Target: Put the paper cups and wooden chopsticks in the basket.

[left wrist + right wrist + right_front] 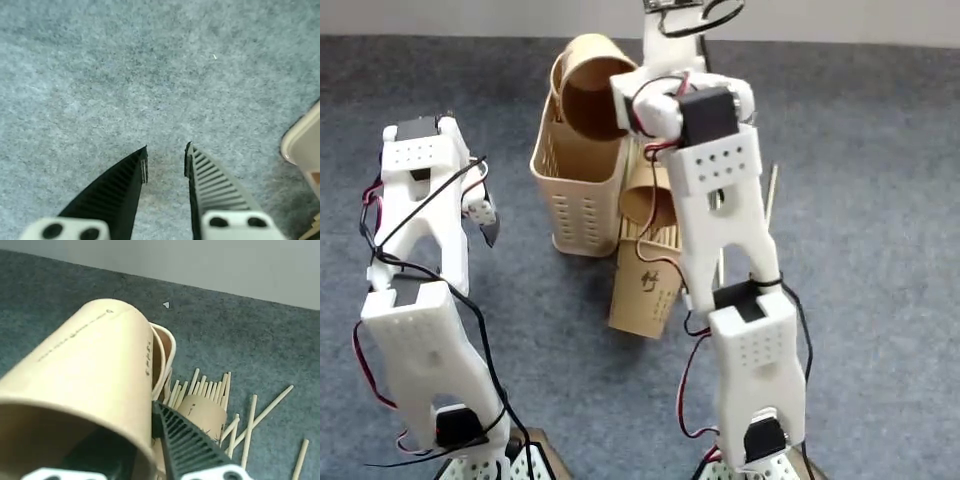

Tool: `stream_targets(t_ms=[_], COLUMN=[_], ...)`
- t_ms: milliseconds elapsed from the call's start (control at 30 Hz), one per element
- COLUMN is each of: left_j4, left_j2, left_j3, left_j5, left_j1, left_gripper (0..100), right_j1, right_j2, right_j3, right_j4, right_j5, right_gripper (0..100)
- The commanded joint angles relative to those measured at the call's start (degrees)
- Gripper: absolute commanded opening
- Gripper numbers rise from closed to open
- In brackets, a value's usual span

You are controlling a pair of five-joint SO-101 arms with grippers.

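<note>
My right gripper (626, 108) is shut on the rim of a tan paper cup (594, 102), held tilted above the far end of the cream slotted basket (582, 205). In the right wrist view one finger is inside that cup (85, 370) and the other finger (186, 440) is outside its wall. Two more paper cups lie on their sides right of the basket, one (646, 196) close to it and one (644, 290) nearer me. Wooden chopsticks (215, 392) lie scattered by them. My left gripper (166, 152) hangs open over bare carpet left of the basket, holding nothing.
The grey carpet (880, 200) covers the whole table. A single chopstick (772, 190) lies right of the right arm. The basket's rim (299, 144) shows at the edge of the left wrist view. A pale wall runs along the far side.
</note>
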Motion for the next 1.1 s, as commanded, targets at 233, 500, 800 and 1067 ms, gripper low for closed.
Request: stream_targets(t_ms=[233, 500, 800, 1067], left_j4=[-3.16, -3.52, -3.52, -3.6], left_j2=[-2.95, -3.12, -3.12, -3.12], left_j3=[2.68, 3.21, 3.3, 3.3], left_j5=[0.53, 0.53, 0.53, 0.53], left_j1=[-0.4, -0.31, -0.31, -0.31], left_gripper=[14, 14, 14, 14], right_j1=[-1.1, -1.19, -1.01, -1.1], right_j2=[-1.45, -3.47, -3.38, -1.01], right_j3=[-2.86, -12.26, -7.25, -6.99], right_j4=[-13.05, -13.41, -22.46, -29.41], right_j5=[-0.18, 0.0, -0.09, 0.0], right_gripper=[12.4, 12.4, 12.4, 12.4])
